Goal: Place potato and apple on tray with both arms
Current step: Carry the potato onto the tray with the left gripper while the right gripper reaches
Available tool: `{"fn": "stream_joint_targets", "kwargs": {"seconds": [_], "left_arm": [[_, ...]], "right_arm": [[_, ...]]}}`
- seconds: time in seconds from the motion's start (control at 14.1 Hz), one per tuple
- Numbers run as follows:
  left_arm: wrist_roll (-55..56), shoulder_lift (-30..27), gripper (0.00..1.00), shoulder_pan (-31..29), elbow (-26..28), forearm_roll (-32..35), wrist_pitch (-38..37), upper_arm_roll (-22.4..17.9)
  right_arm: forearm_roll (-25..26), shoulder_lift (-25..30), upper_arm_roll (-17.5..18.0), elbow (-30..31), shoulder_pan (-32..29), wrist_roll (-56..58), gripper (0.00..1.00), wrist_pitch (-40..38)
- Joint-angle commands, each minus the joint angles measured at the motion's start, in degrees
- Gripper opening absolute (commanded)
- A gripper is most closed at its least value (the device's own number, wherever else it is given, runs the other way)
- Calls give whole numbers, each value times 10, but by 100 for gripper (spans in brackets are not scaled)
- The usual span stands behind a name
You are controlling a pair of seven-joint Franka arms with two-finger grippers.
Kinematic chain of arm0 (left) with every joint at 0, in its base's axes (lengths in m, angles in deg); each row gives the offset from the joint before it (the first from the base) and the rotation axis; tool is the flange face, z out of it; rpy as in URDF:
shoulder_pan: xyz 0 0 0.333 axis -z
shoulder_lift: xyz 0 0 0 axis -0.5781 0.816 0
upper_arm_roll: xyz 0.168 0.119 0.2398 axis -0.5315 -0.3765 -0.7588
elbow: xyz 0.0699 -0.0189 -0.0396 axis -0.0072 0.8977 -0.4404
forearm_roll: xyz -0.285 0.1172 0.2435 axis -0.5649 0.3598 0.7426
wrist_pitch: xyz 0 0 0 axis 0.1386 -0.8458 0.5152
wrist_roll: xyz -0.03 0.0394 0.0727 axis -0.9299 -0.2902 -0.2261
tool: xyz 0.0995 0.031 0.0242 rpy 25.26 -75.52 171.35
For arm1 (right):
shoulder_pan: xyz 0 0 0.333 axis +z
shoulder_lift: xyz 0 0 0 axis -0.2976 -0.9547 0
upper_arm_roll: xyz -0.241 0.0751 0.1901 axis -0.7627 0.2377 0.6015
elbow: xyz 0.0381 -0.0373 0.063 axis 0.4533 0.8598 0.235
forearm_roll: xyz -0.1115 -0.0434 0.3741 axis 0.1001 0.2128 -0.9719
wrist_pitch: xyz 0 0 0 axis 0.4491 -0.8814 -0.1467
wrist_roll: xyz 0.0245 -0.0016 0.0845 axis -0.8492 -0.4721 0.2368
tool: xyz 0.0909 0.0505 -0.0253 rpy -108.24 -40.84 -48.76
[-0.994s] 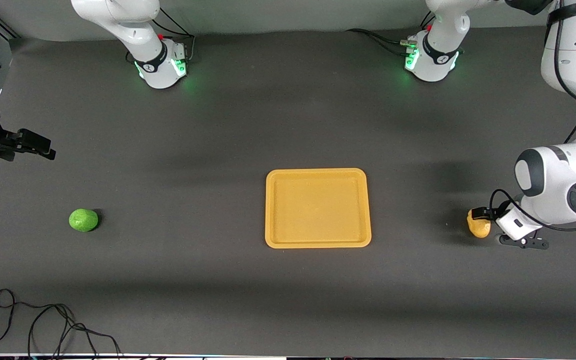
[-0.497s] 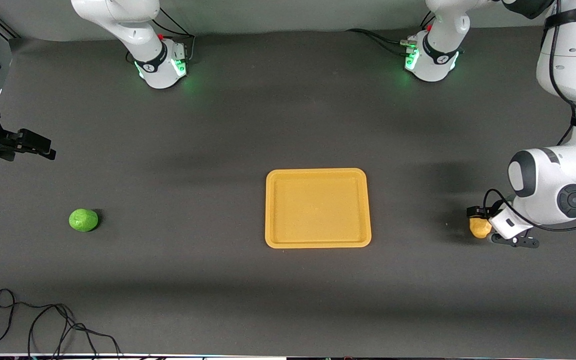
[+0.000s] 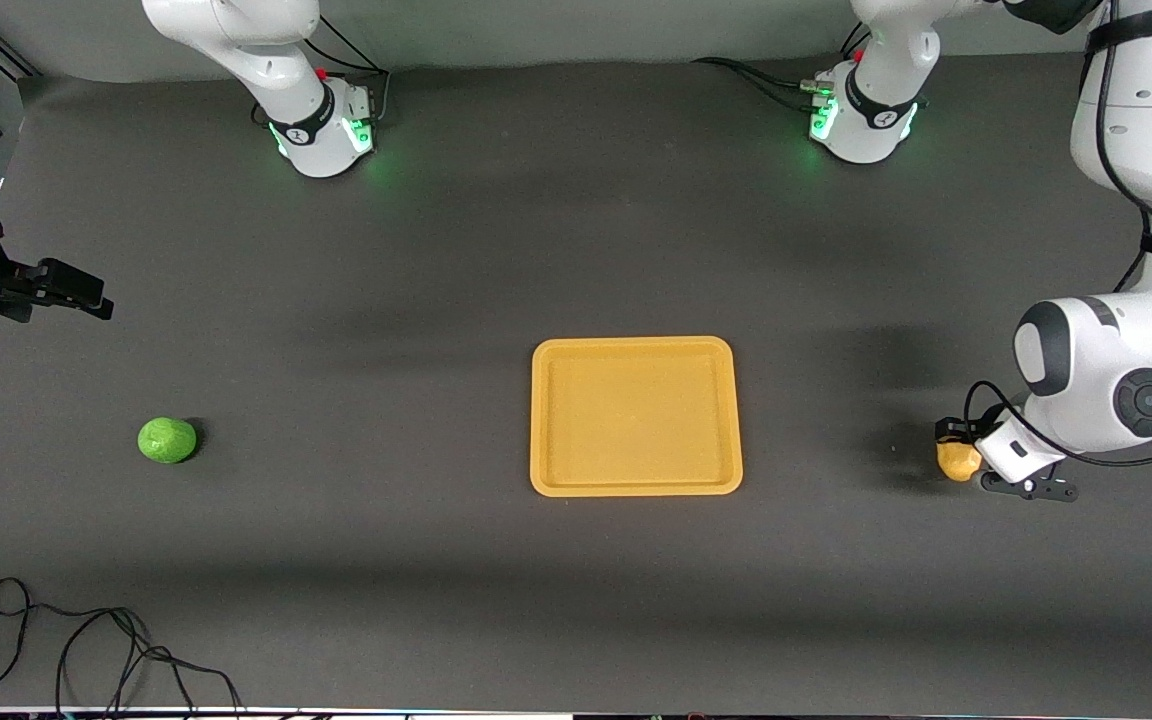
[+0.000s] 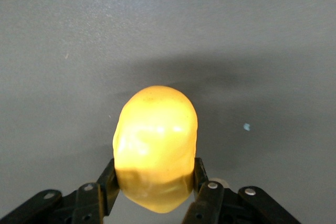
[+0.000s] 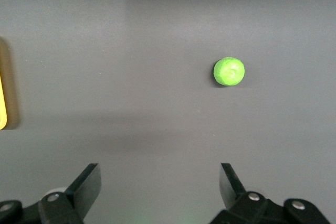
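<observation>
The yellow-tan potato (image 3: 957, 462) (image 4: 156, 145) is at the left arm's end of the table, beside the tray. My left gripper (image 3: 960, 447) (image 4: 155, 174) is shut on it, one black finger (image 4: 108, 184) pressed to each side. The green apple (image 3: 167, 440) (image 5: 229, 71) lies alone on the dark mat at the right arm's end. My right gripper (image 3: 71, 290) (image 5: 160, 177) hangs open over the mat near that end, with nothing between its fingers and apart from the apple. The yellow-orange tray (image 3: 636, 482) lies empty mid-table.
A loose black cable (image 3: 86, 650) lies on the mat at the corner nearest the front camera at the right arm's end. Both arm bases (image 3: 321, 130) (image 3: 861, 120) stand along the table edge farthest from that camera. A sliver of the tray's rim (image 5: 2, 103) shows in the right wrist view.
My left gripper has closed its fingers onto the potato and the left arm has shifted slightly. The right arm, apple and tray have not moved.
</observation>
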Motion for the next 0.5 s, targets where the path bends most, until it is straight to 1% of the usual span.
{"fn": "stream_joint_targets", "kwargs": {"seconds": [0.0,0.14,0.28,0.43], "left_arm": [[111,-61,10,47,0,-2,-81,18],[226,-67,10,107,-8,-2,-87,20],[327,-59,10,169,-15,-3,-73,20],[427,-41,10,228,-43,-4,-67,21]], "right_arm": [[-8,2,-3,0,2,-7,100,3],[-7,0,-4,-9,1,-7,100,4],[-7,-1,-6,-13,1,-7,100,6],[-7,0,-7,-13,0,-1,100,6]]}}
